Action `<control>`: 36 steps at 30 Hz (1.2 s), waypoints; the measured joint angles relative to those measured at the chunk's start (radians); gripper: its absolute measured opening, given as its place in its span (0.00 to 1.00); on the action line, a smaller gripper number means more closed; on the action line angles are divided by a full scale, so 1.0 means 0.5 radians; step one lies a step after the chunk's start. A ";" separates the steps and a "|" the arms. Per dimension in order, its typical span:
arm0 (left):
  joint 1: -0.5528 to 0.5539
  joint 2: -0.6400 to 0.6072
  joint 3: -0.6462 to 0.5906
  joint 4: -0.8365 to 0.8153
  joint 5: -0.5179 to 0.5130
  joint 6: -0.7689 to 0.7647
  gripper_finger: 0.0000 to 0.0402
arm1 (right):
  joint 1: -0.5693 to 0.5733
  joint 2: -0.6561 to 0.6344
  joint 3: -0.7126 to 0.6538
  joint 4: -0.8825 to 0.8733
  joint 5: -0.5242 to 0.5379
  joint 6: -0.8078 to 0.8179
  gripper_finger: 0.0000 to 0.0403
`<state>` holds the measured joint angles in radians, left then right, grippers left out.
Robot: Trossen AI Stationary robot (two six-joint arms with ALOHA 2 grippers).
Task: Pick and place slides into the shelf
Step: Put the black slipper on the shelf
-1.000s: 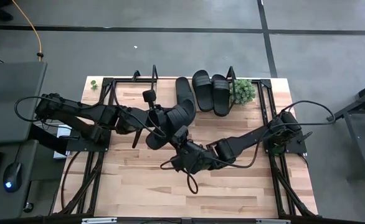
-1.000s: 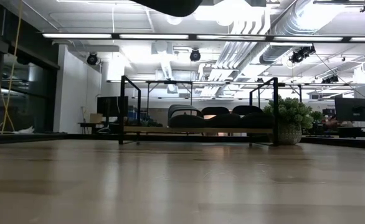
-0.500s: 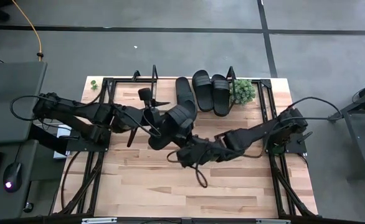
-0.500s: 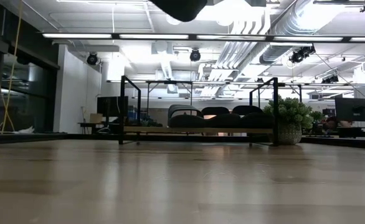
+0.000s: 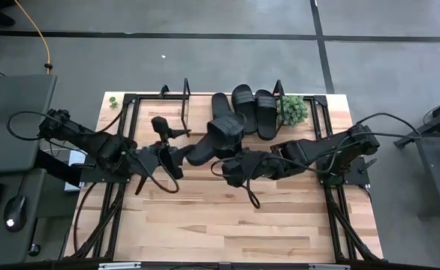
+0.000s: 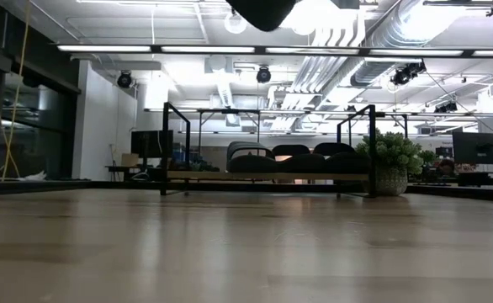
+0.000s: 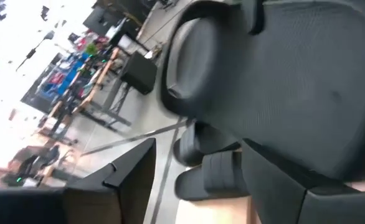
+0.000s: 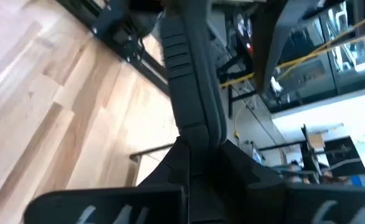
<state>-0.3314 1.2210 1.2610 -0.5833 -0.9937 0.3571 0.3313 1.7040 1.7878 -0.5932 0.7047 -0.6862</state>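
The slide (image 5: 218, 138) hangs above the tabletop (image 5: 205, 217), pinched in my right hand (image 5: 233, 160), its long axis slanting toward the shelf (image 5: 197, 110) just beyond, my left hand (image 5: 176, 156) wide beside it.

My left tool (image 5: 181, 159) hangs spread open at nine o'clock of my right tool (image 5: 224, 161), which is clamped tight on a slide (image 5: 218, 139).
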 joint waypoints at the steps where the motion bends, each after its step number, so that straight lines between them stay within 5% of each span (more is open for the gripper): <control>1: -0.029 -0.006 0.001 -0.020 -0.052 -0.014 0.54 | -0.009 0.000 0.000 -0.033 0.029 0.025 0.05; 13: -0.257 -0.003 0.002 -0.122 -0.253 -0.165 0.49 | -0.113 -0.026 -0.003 -0.114 -0.010 0.057 0.05; 19: -0.262 0.001 0.001 -0.206 -0.155 -0.295 0.49 | -0.157 -0.028 -0.003 -0.109 0.109 0.057 0.05; 36: -0.254 0.016 0.002 -0.193 -0.159 -0.293 0.49 | -0.206 -0.025 -0.005 -0.072 -0.239 0.116 0.05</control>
<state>-0.4583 1.2290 1.2621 -0.6799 -1.0733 0.2108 0.2283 1.6913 1.7855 -0.6289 0.5853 -0.6284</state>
